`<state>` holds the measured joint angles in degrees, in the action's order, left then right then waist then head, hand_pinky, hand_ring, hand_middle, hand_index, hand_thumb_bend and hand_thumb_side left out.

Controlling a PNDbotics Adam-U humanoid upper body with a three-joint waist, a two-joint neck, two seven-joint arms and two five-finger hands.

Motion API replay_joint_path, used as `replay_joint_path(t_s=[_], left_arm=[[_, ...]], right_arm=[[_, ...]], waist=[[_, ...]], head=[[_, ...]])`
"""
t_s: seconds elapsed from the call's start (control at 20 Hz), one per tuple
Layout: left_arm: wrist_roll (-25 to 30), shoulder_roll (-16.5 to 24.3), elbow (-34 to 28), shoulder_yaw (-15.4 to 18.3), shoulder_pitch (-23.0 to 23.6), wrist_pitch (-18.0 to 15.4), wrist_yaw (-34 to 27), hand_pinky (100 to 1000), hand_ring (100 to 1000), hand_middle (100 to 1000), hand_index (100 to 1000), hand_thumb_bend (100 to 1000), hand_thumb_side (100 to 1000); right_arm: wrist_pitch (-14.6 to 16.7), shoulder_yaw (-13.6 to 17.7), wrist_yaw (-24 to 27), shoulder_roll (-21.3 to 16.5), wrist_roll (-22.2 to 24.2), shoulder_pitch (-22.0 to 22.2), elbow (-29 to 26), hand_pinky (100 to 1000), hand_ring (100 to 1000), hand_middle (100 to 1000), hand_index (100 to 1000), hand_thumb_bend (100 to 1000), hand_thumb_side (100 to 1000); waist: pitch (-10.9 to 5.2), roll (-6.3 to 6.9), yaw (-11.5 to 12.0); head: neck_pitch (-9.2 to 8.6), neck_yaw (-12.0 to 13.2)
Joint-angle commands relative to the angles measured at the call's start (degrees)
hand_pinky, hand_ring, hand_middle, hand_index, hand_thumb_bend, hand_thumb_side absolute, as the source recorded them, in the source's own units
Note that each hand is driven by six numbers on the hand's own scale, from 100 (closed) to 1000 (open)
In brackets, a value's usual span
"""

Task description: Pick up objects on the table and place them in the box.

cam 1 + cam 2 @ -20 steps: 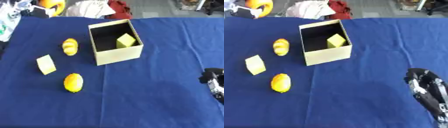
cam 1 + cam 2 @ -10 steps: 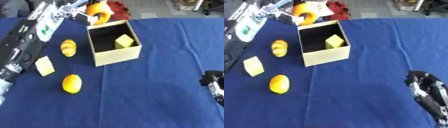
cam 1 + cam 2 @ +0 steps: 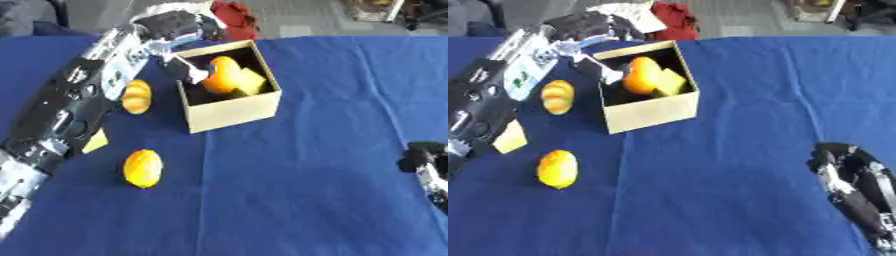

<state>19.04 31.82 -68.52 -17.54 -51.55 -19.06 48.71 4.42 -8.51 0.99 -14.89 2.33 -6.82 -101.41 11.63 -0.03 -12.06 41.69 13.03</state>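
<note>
An open yellow cardboard box [image 3: 233,113] stands on the blue cloth, far centre-left. A yellow block [image 3: 254,81] lies inside it. My left arm comes in from the lower left, and my left hand [image 3: 173,26] hangs over the box's far left corner. Its fingers [image 3: 189,69] are curled against a round orange fruit [image 3: 222,75] held in the box's opening. A bread roll [image 3: 136,96] lies to the left of the box, and an orange-yellow fruit [image 3: 143,168] lies nearer to me. My left arm half hides a yellow block [image 3: 509,138] on the cloth. My right hand [image 3: 849,176] hovers partly open at the lower right.
Beyond the table's far edge lie a red cloth [image 3: 233,20] and some pale clutter. The blue cloth [image 3: 306,200] covers the whole table. My left forearm [image 3: 66,117] lies across the table's left side, over the yellow block and close beside the roll.
My left hand has brought the orange fruit from the far left down into the box's opening. My right hand has stayed where it was.
</note>
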Motion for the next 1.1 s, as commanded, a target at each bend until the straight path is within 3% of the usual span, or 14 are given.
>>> replay_joint_path(t_s=[0.05, 0.1, 0.2, 0.3, 0.45, 0.5, 0.55, 0.6, 0.8, 1.1], left_arm=[[0.3, 2.8, -3.1, 1.2, -0.2, -0.4, -1.8, 848, 813, 869, 959, 148, 619], [0.3, 3.6, -4.6, 1.4, 0.3, -0.4, -2.9, 844, 805, 857, 947, 139, 579], [0.2, 6.0, -9.0, 2.3, 2.0, -0.1, -5.7, 827, 764, 794, 903, 124, 372], [0.6, 9.2, -14.5, 3.5, 4.6, 0.8, -9.1, 816, 735, 743, 866, 100, 242], [2.9, 15.2, -23.4, 5.9, 10.2, 2.4, -14.5, 815, 733, 739, 871, 129, 217], [3.9, 17.2, -26.0, 6.8, 12.3, 3.0, -15.7, 815, 734, 743, 880, 294, 143], [4.7, 19.1, -28.5, 7.7, 14.6, 3.8, -16.6, 816, 738, 746, 885, 316, 160], [5.5, 20.8, -30.9, 8.5, 17.0, 4.5, -17.1, 820, 747, 760, 896, 194, 296], [8.5, 25.1, -37.6, 11.6, 27.4, 7.0, -15.7, 826, 764, 783, 917, 208, 435], [8.1, 23.1, -36.8, 14.9, 39.3, 12.6, -13.4, 830, 772, 797, 918, 159, 562]], right_arm=[[0.2, 0.4, 0.1, -0.6, 0.1, -0.6, -0.9, 643, 619, 591, 694, 100, 423], [0.2, 0.4, 0.1, -0.6, 0.1, -0.6, -0.9, 643, 619, 591, 694, 100, 427], [0.2, 0.6, 0.0, -0.6, -0.1, -0.5, -0.9, 643, 619, 590, 694, 100, 424], [0.2, 0.8, -0.2, -0.8, -0.3, -0.6, -0.8, 643, 619, 590, 694, 100, 431], [0.2, 1.0, -0.3, -0.9, -0.5, -0.6, -0.8, 643, 619, 590, 694, 100, 433], [0.2, 1.1, -0.4, -1.0, -0.6, -0.6, -0.8, 643, 619, 590, 694, 100, 435], [0.2, 1.1, -0.4, -1.0, -0.6, -0.6, -0.9, 643, 619, 590, 694, 100, 420], [0.2, 1.1, -0.5, -1.0, -0.7, -0.6, -0.9, 643, 619, 590, 694, 100, 434], [0.3, 1.3, -0.7, -1.0, -0.7, -0.7, -1.0, 643, 619, 590, 695, 100, 430], [0.3, 1.5, -0.8, -1.0, -0.9, -0.5, -1.0, 643, 620, 590, 695, 100, 432]], waist=[[-1.27, 0.02, 0.2], [-1.28, 0.06, 0.3], [-1.23, 0.18, 0.5], [-1.08, 0.35, 0.8], [-0.84, 0.65, 1.3], [-0.79, 0.76, 1.5], [-0.76, 0.87, 1.7], [-0.73, 0.99, 1.9], [-0.69, 1.13, 2.6], [-0.71, 1.14, 3.4]], head=[[-0.95, -0.2], [-0.97, -0.3], [-1.18, -0.6], [-1.23, -1.0], [-1.31, -1.5], [-1.35, -1.7], [-1.38, -1.8], [-1.41, -1.9], [-1.59, -2.4], [-1.56, -2.8]])
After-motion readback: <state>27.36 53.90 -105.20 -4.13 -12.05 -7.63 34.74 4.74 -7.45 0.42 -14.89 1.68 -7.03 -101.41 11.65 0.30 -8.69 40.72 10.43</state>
